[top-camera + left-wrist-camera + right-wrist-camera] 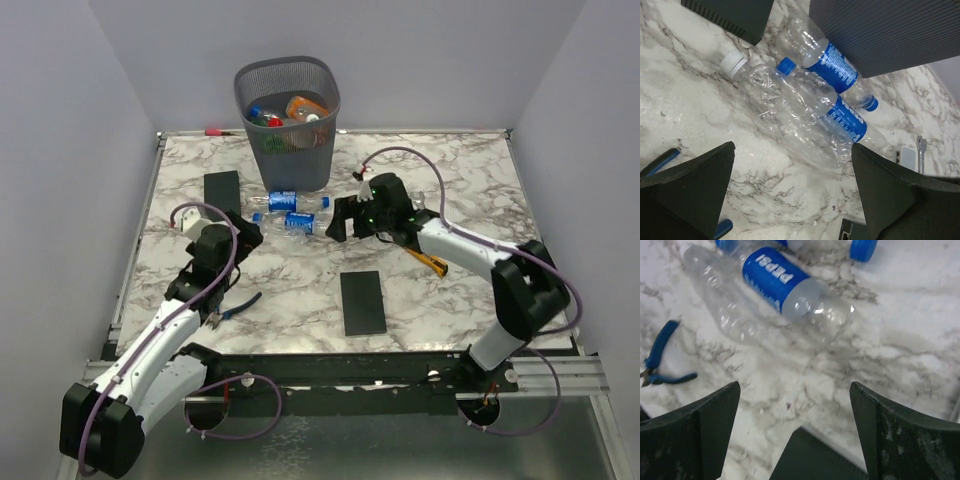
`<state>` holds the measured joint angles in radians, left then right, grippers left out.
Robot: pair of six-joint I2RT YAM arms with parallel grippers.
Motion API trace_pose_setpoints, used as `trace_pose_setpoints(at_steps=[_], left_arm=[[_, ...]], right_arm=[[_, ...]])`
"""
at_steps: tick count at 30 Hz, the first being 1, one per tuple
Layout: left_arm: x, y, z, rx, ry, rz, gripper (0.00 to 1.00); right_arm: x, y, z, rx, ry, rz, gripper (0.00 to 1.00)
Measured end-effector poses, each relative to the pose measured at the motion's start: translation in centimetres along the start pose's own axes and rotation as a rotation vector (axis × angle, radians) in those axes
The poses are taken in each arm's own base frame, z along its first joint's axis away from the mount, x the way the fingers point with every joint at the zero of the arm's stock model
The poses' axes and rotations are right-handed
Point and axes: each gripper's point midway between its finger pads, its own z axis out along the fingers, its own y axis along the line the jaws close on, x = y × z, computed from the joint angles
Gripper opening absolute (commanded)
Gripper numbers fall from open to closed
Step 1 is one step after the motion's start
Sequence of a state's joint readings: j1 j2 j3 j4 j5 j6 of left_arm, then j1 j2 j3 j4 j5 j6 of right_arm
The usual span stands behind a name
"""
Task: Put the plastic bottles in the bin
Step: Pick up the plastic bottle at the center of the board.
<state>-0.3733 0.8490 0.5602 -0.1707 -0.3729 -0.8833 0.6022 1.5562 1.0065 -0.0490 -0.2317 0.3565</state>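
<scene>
The wire-mesh bin (288, 120) stands at the back of the table and holds several bottles (290, 110). Two blue-labelled clear bottles (285, 200) (292, 222) lie on their sides just in front of it. The left wrist view shows them (832, 62) (840, 117) beside a crumpled clear bottle with a white cap (760, 90), with the bin's wall (880, 30) behind. My left gripper (248, 228) (792, 150) is open, just short of the clear bottle. My right gripper (335, 220) (794, 387) is open too, a little short of the Pepsi bottle (780, 290).
Black slabs lie at the left (222, 190) and front centre (362, 302); the latter's corner (810, 460) sits under my right gripper. Blue-handled pliers (235, 308) (660, 360) lie by the left arm. An orange-gold object (432, 264) is partly hidden under the right arm.
</scene>
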Motion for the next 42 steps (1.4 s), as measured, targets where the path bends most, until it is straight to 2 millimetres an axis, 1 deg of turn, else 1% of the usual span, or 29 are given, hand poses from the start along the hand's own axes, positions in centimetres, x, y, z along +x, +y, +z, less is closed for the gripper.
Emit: trace_pose_setpoints(at_steps=[3,5,6,10,12,15,19,24,27,29,31,35,39,42], left_arm=[[1.6,1.6,0.4,-0.027,0.026,-0.004,0.99],[2.3,2.0,0.4,-0.032,0.044,0.004,0.99],[2.5,2.0,0.4,-0.023,0.054,0.012,0.99],[2.8,0.3,0.1,0.073,0.086,0.071,0.99],[2.6,-0.7,-0.2,0.119,0.093,0.104,0.99],[2.0,-2.1,-0.6,0.178,0.091,0.149,0.99],[2.2,-3.1,-0.9,0.231,0.104,0.186,0.99],[3.9,-3.2,-0.5,0.257,0.178,0.231,0.99],[4.7,-3.0,-0.2,0.258,0.213,0.247,0.99],[5.1,-3.0,-0.2,0.259,0.225,0.253,0.99],[5.2,-2.9,-0.1,0.261,0.232,0.256,0.99],[5.3,-2.9,-0.1,0.262,0.235,0.258,0.99],[5.5,-2.7,0.0,0.252,0.244,0.261,0.99],[5.8,-2.4,0.1,0.240,0.258,0.266,0.99]], right_arm=[[-1.0,-1.5,3.7,0.050,0.019,-0.036,0.93],[-1.7,-2.2,5.6,0.072,0.020,-0.059,0.93],[-2.1,-2.5,6.4,0.080,0.018,-0.070,0.92],[-3.6,-2.9,8.9,0.084,0.006,-0.114,0.91],[-3.3,-3.0,9.5,0.073,0.016,-0.123,0.89],[-2.3,-2.9,10.1,0.057,0.045,-0.124,0.85],[-0.5,-2.3,10.4,0.030,0.077,-0.121,0.81],[2.7,-0.8,10.0,-0.001,0.120,-0.116,0.78],[4.0,0.3,9.1,-0.016,0.135,-0.119,0.85],[4.6,0.6,8.3,-0.011,0.139,-0.117,0.91],[4.5,0.8,7.5,0.004,0.129,-0.125,0.94],[2.7,0.6,6.8,0.044,0.091,-0.169,0.96],[0.9,0.6,7.5,0.057,0.092,-0.252,0.97],[0.6,0.7,8.1,0.050,0.111,-0.332,0.98]])
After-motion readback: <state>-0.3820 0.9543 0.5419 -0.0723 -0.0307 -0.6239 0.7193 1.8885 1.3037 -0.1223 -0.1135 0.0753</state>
